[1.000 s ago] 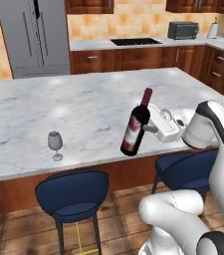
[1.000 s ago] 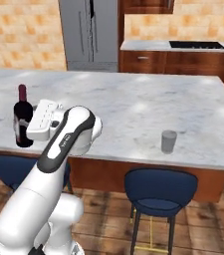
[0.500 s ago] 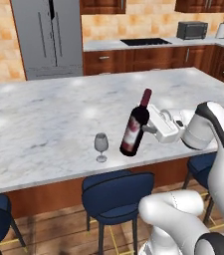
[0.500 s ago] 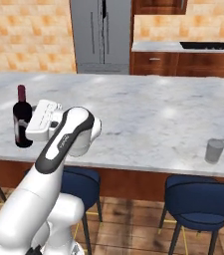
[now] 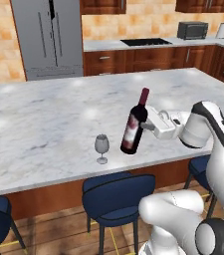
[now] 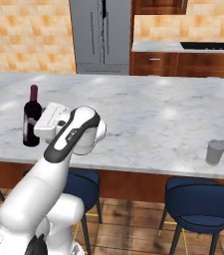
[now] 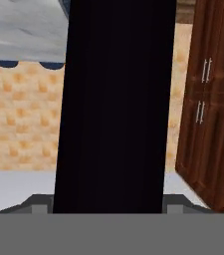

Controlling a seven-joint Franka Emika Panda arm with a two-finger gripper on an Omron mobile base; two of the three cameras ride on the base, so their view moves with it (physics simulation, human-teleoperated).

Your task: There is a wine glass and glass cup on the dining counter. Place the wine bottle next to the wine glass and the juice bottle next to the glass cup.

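Surface: marbled white-grey dining counter (image 5: pixel 44 124) on a reddish wood base, with blue stools (image 5: pixel 117 195) tucked along its near edge.
Tool: the tool (image 5: pixel 144 125) reaches in from the side and is closed on the wine bottle (image 5: pixel 134 124), gripping its body below the shoulder; from the hand camera the dark glass (image 7: pixel 114 104) sits between the tips.
Wine bottle: tilted, neck leaning toward the arm, over the near part of the surface; whether its base touches the marble cannot be told. In the right base view it appears at the far left (image 6: pixel 32 117).
Wine glass: the wine glass (image 5: pixel 101 147) stands upright just beside the bottle, on its left, close to the near edge.
Glass cup: the glass cup (image 6: pixel 215 152) stands upright near the same edge, well apart from the bottle (on the arm's other side).
Background: steel fridge (image 5: pixel 48 37), wood cabinets, a cooktop (image 5: pixel 146 42) and a microwave (image 5: pixel 192 31) against the orange tiled wall.
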